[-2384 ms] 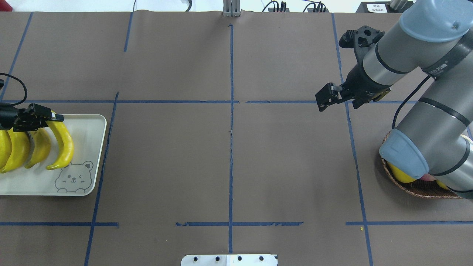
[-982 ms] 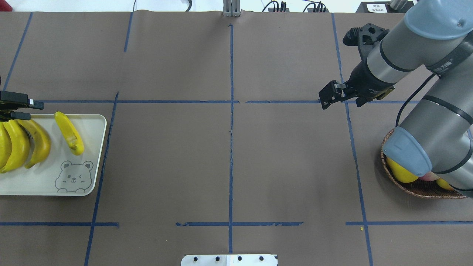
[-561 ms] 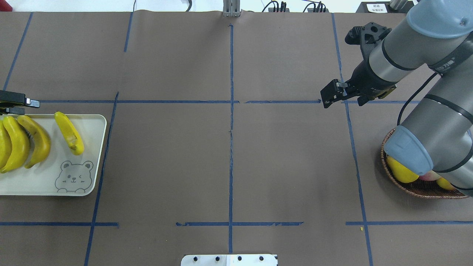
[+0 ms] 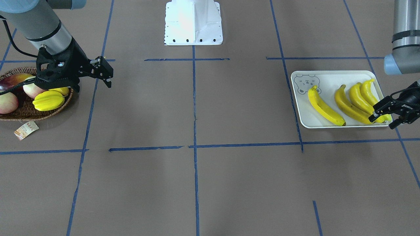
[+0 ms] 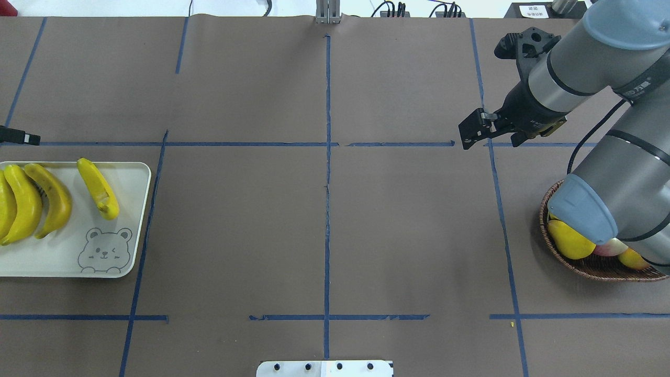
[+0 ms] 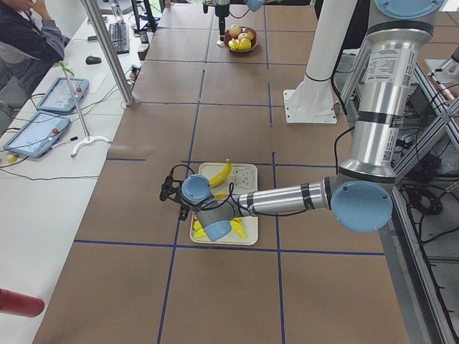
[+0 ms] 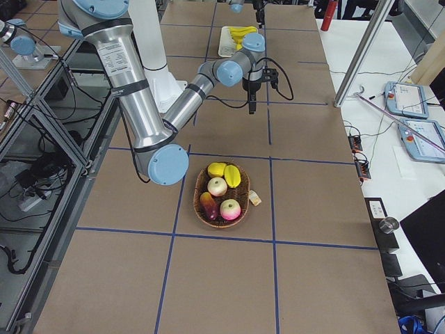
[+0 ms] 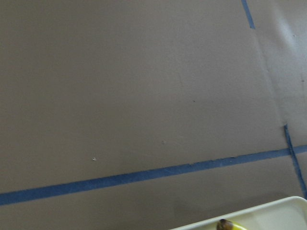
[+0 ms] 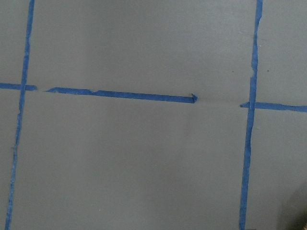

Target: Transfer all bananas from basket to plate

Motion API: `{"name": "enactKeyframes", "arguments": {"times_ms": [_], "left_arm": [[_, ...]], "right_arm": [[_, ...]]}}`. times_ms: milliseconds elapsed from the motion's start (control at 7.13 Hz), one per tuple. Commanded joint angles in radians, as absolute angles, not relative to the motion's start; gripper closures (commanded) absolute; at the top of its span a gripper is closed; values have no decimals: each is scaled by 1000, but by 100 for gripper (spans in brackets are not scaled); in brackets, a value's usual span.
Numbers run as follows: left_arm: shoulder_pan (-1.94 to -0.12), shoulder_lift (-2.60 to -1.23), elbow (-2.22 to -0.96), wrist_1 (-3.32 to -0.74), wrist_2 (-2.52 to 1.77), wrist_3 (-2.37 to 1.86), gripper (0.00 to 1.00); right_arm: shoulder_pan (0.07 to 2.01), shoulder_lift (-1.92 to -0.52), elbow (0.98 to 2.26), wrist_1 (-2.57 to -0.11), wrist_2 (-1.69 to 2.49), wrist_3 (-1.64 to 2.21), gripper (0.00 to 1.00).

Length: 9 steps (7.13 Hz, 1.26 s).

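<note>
Four curved bright-yellow bananas (image 4: 349, 106) on the pale rectangular bear-print tray (image 4: 328, 78)
Dark-tipped; three nested, one apart at their 3 o'clock overhead; left fingers (image 4: 382, 105) and right fingers (image 4: 105, 70) spread, empty.

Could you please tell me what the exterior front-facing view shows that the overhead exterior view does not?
Only front-facing: all four bananas whole, the left gripper whole and open by a corner of the plate, and the basket partly hidden by the right gripper, with its paper tag. Only overhead: cables at the far edge, and the right arm covering most of the basket. Both: the bear-print plate, the right gripper, blue tape lines.
</note>
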<state>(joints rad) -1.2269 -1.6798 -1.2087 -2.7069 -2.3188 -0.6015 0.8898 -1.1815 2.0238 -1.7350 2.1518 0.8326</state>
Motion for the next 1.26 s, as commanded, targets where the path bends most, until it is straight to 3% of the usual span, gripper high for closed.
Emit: {"name": "enactKeyframes", "arguments": {"times_ms": [0, 561, 841, 1122], "left_arm": [[-1244, -1677, -1277, -2483, -2203, -328, 0], [-1360, -1672, -1509, -1899, -1947, 189, 0], [-1435, -1669, -1509, -1704, -1960, 264, 0], [-1570, -1680, -1513, -1475, -2252, 262, 0]], "right_arm": [[908, -1207, 2017, -1735, 2149, 772, 1], [1021, -1284, 1962, -1735, 2151, 490, 1], [1109, -1337, 1925, -1736, 2157, 273, 1], [1217, -1397, 1878, -1738, 2198, 56, 1]]}}
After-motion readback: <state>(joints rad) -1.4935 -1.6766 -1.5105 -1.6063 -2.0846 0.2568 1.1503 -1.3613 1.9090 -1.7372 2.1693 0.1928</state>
